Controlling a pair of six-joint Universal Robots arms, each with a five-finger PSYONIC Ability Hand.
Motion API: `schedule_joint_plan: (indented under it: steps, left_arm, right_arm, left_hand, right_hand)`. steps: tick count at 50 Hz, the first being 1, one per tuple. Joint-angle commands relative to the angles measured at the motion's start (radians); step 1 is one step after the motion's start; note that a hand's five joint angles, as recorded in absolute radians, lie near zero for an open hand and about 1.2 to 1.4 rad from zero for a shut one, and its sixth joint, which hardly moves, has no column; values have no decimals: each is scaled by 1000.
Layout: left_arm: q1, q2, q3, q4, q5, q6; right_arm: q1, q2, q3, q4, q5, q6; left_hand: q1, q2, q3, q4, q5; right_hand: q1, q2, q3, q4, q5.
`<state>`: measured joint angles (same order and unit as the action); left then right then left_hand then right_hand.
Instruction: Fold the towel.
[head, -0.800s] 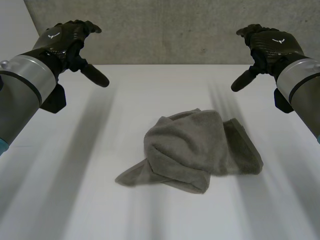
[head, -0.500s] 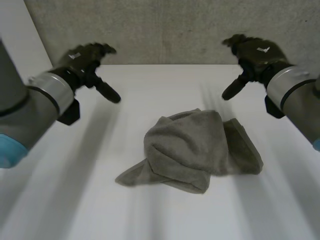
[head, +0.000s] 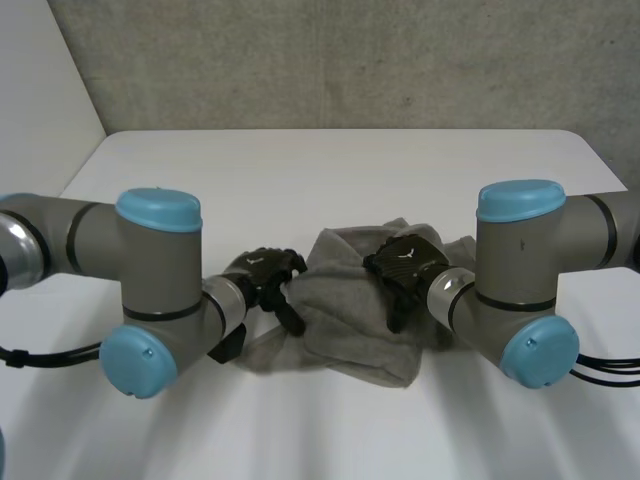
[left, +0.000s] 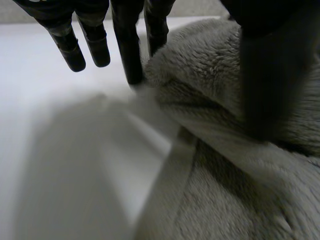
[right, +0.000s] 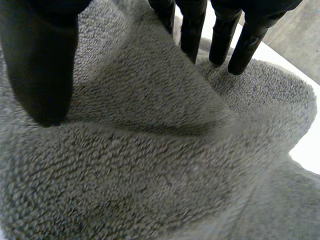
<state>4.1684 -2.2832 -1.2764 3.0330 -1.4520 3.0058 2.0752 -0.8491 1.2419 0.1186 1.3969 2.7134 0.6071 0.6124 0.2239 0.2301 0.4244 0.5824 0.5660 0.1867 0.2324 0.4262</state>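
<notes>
Head view shows the grey towel (head: 350, 325) lying crumpled in a heap near the middle of the white table (head: 300, 170), with the left hand (head: 262, 275) at its left edge and the right hand (head: 405, 262) on top of its right part. Left wrist view has the left hand's fingers (left: 127, 45) straight and spread, their tips at the table right beside the towel's edge, and the thumb apart over the pile, gripping nothing. Right wrist view has the right hand's fingers (right: 192, 30) straight too, tips on the cloth, the thumb held wide and nothing pinched.
</notes>
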Motion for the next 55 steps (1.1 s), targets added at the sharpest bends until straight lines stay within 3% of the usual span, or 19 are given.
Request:
schedule_joint_plan:
  steps: [1, 8, 11, 14, 16, 17, 18, 19, 20, 23, 24, 25, 26, 27, 28, 33, 38, 44, 55]
  left_arm:
    - [-11, 5, 5, 1, 1, -13]
    - [2, 334, -7, 75, -1, -109]
    - [25, 494, -32, 131, 1, -142]
    - [51, 609, -63, 188, 7, -175]
    - [58, 648, -78, 214, 13, -179]
    - [61, 668, -89, 230, 33, -179]
    - [61, 668, -89, 230, 33, -179]
    - [61, 673, -92, 234, 70, -179]
    - [61, 670, -92, 234, 122, -177]
    - [61, 662, -95, 233, 182, -177]
    - [61, 645, -98, 230, 240, -176]
    - [61, 619, -98, 227, 286, -173]
    - [61, 619, -98, 227, 286, -173]
    - [62, 593, -96, 221, 320, -173]
    - [64, 565, -90, 215, 331, -173]
    - [65, 507, -83, 211, 325, -171]
    - [67, 429, -72, 213, 323, -151]
    - [67, 296, -49, 207, 296, -85]
    - [68, 116, 12, 88, 251, -12]
  right_arm:
    - [-7, -103, 30, -138, 11, 81]
    - [-92, -558, 171, -368, 2, 290]
    - [-86, -649, 185, -415, -36, 324]
    - [-83, -659, 186, -399, -90, 319]
    - [-81, -663, 185, -328, -246, 287]
    - [-81, -663, 185, -327, -246, 287]
    - [-79, -653, 177, -285, -310, 257]
    - [-79, -634, 168, -217, -376, 209]
    - [-79, -634, 168, -217, -377, 209]
    - [-76, -553, 134, -15, -452, 43]
    - [-76, -514, 108, 101, -452, -71]
    - [-76, -513, 108, 102, -452, -72]
    - [-78, -478, 79, 204, -431, -186]
    - [-79, -460, 47, 286, -405, -264]
    - [-79, -459, 47, 286, -404, -265]
    - [-78, -455, -15, 283, -280, -221]
    - [-113, -534, -9, 106, -188, -8]
    - [-165, -527, 16, 81, -168, 43]
    - [-141, -298, -9, 156, -165, 39]
  left_hand:
    - [789, 784, -49, -56, 797]
    - [789, 784, -49, -56, 797]
    - [789, 784, -49, -56, 797]
    - [789, 784, -49, -56, 797]
    - [789, 784, -49, -56, 797]
    - [789, 784, -49, -56, 797]
    - [789, 784, -49, -56, 797]
    - [789, 784, -49, -56, 797]
    - [789, 784, -49, -56, 797]
    - [789, 784, -49, -56, 797]
    - [789, 784, -49, -56, 797]
    - [670, 665, -49, -56, 679]
    - [669, 664, -49, -56, 677]
    - [326, 321, -49, -56, 334]
    - [50, 44, -49, -56, 58]
    - [-79, -84, -49, -56, -71]
    - [-109, -114, -49, -56, -101]
    - [-109, -114, -49, -56, -101]
    - [-103, -108, -49, -56, -95]
  right_hand:
    - [814, 830, -12, -58, 796]
    - [814, 830, -12, -58, 796]
    - [814, 830, -12, -58, 796]
    - [814, 830, -12, -58, 796]
    - [814, 830, -12, -58, 796]
    - [814, 830, -12, -58, 796]
    - [814, 830, -12, -58, 796]
    - [812, 828, -12, -58, 794]
    - [812, 828, -12, -58, 794]
    - [441, 457, -12, -58, 423]
    - [163, 179, -12, -58, 145]
    - [160, 177, -12, -58, 142]
    - [-267, -251, -12, -58, -285]
    - [-579, -563, -12, -58, -426]
    - [-582, -566, -12, -58, -426]
    - [-582, -566, -12, -58, -426]
    - [-582, -566, -12, -58, -426]
    - [-582, -566, -12, -58, -426]
    - [-559, -543, -12, -58, -426]
